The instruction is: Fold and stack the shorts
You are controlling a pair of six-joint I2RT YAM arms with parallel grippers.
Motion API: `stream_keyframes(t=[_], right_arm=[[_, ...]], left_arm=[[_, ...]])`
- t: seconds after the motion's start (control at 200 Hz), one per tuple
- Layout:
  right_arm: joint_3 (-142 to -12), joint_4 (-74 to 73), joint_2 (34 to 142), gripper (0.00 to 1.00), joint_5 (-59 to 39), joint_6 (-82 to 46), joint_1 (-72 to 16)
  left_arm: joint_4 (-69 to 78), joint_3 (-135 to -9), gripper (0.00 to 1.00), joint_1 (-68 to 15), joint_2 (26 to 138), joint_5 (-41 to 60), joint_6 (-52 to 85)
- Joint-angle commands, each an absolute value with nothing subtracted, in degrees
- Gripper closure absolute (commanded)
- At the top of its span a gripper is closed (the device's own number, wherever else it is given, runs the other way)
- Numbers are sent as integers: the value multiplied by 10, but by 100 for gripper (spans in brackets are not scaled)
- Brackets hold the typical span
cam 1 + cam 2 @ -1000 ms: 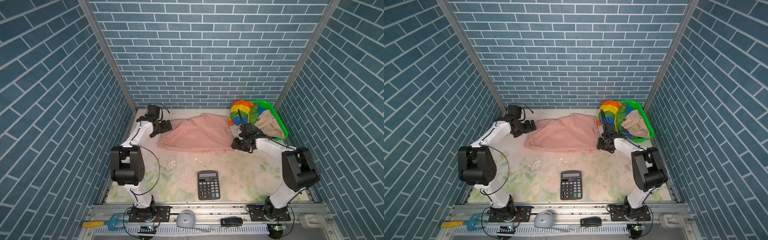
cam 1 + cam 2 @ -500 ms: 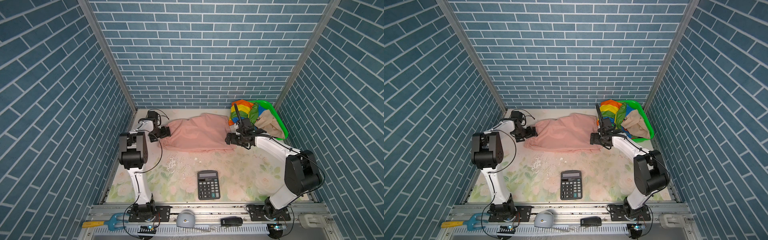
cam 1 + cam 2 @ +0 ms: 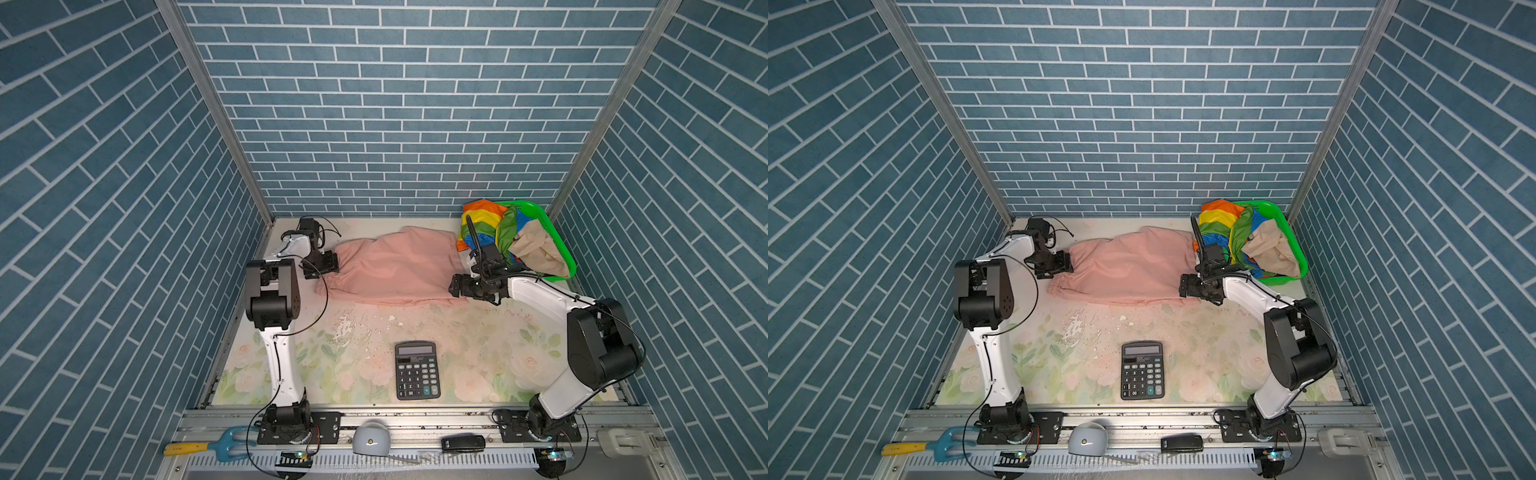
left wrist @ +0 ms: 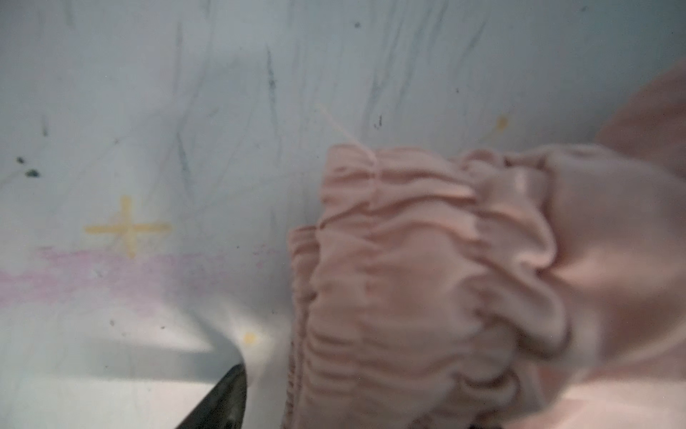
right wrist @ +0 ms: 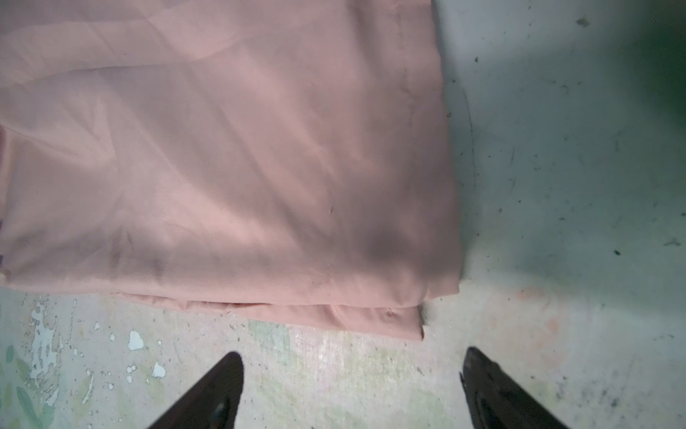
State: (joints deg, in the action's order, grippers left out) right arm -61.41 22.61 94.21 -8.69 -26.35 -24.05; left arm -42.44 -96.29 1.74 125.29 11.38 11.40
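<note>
The pale pink shorts point(image 3: 395, 266) point(image 3: 1133, 266) lie spread flat at the back middle of the table. My left gripper point(image 3: 329, 264) point(image 3: 1064, 266) sits at their gathered waist point(image 4: 408, 278) on the left. One of its fingers point(image 4: 222, 401) shows with a gap to the cloth, and the cloth hides the other. My right gripper point(image 3: 455, 286) point(image 5: 350, 371) hovers open above the bare mat just short of the hem corner point(image 5: 408, 323). The rainbow-striped shorts point(image 3: 484, 224) hang over the rim of the green basket point(image 3: 567, 257). The beige shorts point(image 3: 536, 249) lie inside it.
A black calculator point(image 3: 417, 370) lies on the floral mat in the front middle. Blue brick walls close in the left, back and right. On the front rail rest a blue hand fork point(image 3: 208, 446), a grey dome point(image 3: 370, 434) and a black device point(image 3: 462, 442).
My left gripper has come down to the waist end of the pink shorts, its arm folding up. My right gripper has stayed near the hem corner and opened wider.
</note>
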Motion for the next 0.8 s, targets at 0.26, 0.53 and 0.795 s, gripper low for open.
stream_keyframes(t=[0.26, 0.53, 0.795], right_arm=[[-591, 199, 926, 8, -98, -292, -236], [-582, 202, 916, 8, -92, -290, -232], [-634, 139, 928, 8, -152, -347, -244]], left_arm=[[-518, -987, 97, -16, 1285, 31, 60], [-581, -1025, 100, -41, 1265, -35, 49], [-616, -1079, 100, -47, 1212, -15, 81]])
